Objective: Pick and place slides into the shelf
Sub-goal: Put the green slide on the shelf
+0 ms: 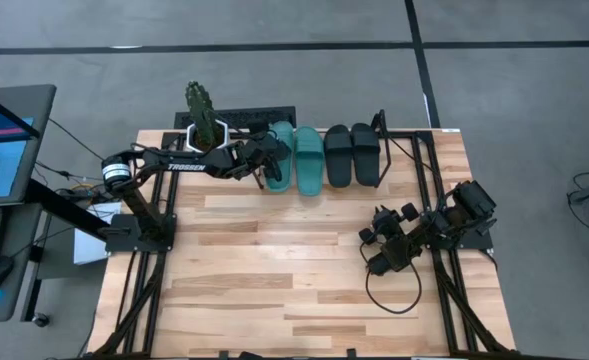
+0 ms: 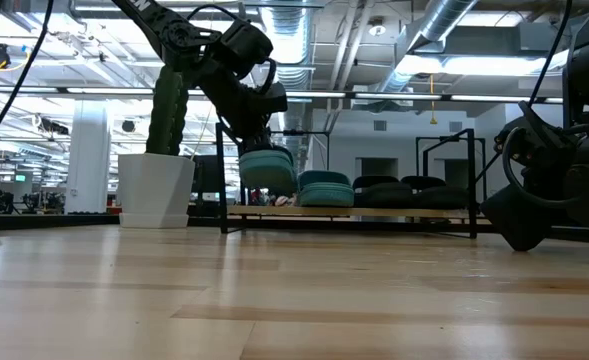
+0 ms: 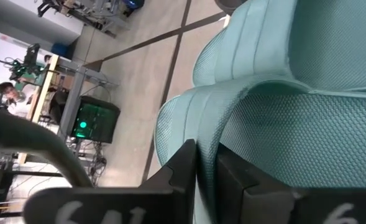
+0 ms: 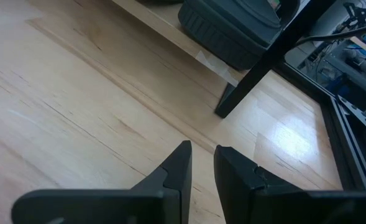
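Observation:
Two teal slides and two black slides stand side by side in the black shelf (image 1: 379,122) at the table's far edge. The left teal slide (image 1: 280,150) (image 2: 267,170) sits higher than the second teal slide (image 1: 309,160) (image 2: 324,188). The black slides (image 1: 339,155) (image 1: 366,155) are to the right of them. My left gripper (image 1: 267,165) (image 2: 257,135) (image 3: 206,168) is shut on the left teal slide. My right gripper (image 1: 379,245) (image 4: 202,165) waits over the table's right part, shut, holding nothing. My left gripper pinches a thin teal edge (image 3: 207,134) on the left teal slide's left side between its two fingers, coming from the table's left and slanting down. Whether that edge is strap or side rim I cannot tell. The slide stands higher than its neighbour; its underside is hidden.
A white pot with a cactus (image 1: 204,125) (image 2: 156,185) stands just left of the shelf, close to my left arm. The shelf's right upright (image 4: 257,68) and a black slide (image 4: 232,25) show in the right wrist view. Bare wood (image 1: 274,270) lies between the arms.

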Available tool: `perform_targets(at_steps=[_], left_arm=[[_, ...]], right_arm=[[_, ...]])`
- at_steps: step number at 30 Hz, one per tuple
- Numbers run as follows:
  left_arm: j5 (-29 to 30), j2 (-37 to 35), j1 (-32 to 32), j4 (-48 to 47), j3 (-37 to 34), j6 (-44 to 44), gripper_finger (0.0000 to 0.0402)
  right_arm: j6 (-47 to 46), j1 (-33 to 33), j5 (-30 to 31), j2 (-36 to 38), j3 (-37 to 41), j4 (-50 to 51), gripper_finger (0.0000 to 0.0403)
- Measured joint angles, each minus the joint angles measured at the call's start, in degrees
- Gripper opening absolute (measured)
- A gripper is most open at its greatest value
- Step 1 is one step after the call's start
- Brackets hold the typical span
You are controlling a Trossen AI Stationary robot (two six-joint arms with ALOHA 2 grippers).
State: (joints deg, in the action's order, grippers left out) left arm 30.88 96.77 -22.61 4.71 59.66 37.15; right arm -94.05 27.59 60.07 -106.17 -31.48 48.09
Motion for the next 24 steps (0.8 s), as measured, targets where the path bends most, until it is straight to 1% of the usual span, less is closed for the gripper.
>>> perform_targets(at_steps=[6,18,24], left_arm=[[-0.18,0.0,0.0,0.0,0.0,-0.25,0.0056],[-0.2,0.0,0.0,-0.23,0.02,-1.36,0.0157],[-0.18,0.0,0.02,-1.51,0.04,-1.38,0.0182]], right_arm=[[0.01,0.0,0.0,0.0,0.0,0.01,0.0059],[-0.01,0.0,0.0,-0.02,0.0,0.01,0.0059],[-0.01,0.0,0.01,-0.02,0.0,0.01,0.0059]])
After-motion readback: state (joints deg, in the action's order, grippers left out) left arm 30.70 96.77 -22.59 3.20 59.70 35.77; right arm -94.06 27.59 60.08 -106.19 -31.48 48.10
